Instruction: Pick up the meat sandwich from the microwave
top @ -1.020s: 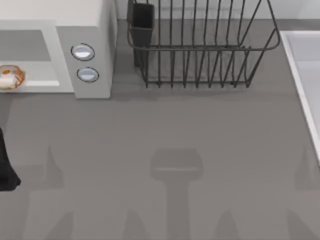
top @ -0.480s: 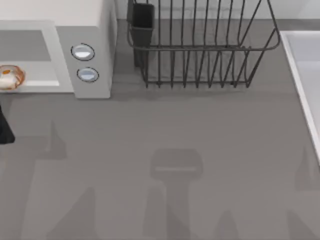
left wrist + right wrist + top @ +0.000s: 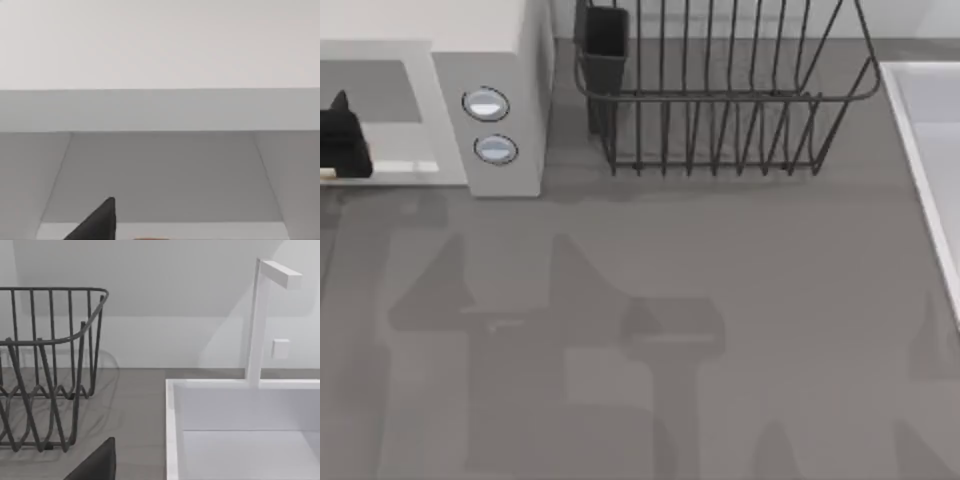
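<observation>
I cannot tell if the fingers of the black left gripper (image 3: 342, 140) are apart or together. It sits at the open front of the large off-white microwave (image 3: 490, 50), probably covering the meat sandwich. A dark wire rack (image 3: 720, 100) stands beside.

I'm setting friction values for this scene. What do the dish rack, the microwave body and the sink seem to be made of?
The dish rack looks like dark coated metal wire: thin bent rods, matte. The microwave body looks like off-white painted metal or plastic: flat, even panels, with no telling sign. The sink looks like smooth white plastic or enamel: uniform, no grain.
</observation>
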Controlling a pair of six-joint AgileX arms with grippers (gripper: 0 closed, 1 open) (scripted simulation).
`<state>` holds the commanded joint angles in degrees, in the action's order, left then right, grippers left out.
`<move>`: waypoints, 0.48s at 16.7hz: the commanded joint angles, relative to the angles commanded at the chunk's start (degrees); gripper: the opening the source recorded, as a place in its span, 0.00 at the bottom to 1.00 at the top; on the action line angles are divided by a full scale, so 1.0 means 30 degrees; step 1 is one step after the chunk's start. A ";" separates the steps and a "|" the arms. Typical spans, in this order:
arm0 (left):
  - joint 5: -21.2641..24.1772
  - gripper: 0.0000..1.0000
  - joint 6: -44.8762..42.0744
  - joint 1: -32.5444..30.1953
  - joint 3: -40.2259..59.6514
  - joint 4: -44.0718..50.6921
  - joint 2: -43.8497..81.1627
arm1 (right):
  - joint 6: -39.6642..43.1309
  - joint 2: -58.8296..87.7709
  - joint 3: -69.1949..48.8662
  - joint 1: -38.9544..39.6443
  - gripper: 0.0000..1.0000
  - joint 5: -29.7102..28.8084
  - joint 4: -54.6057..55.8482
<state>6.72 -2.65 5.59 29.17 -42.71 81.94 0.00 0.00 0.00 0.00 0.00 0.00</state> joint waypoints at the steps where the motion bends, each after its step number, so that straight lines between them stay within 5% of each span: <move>1: 0.0165 1.00 -0.0065 0.0137 0.0717 -0.1050 0.2146 | 0.0000 0.0000 0.0000 0.0000 1.00 0.0000 0.0000; 8: 0.1129 1.00 -0.0446 0.0939 0.4901 -0.7177 1.4819 | 0.0000 0.0000 0.0000 0.0000 1.00 0.0000 0.0000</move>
<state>10.10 -3.99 8.41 43.87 -64.25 126.40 0.00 0.00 0.00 0.00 0.00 0.00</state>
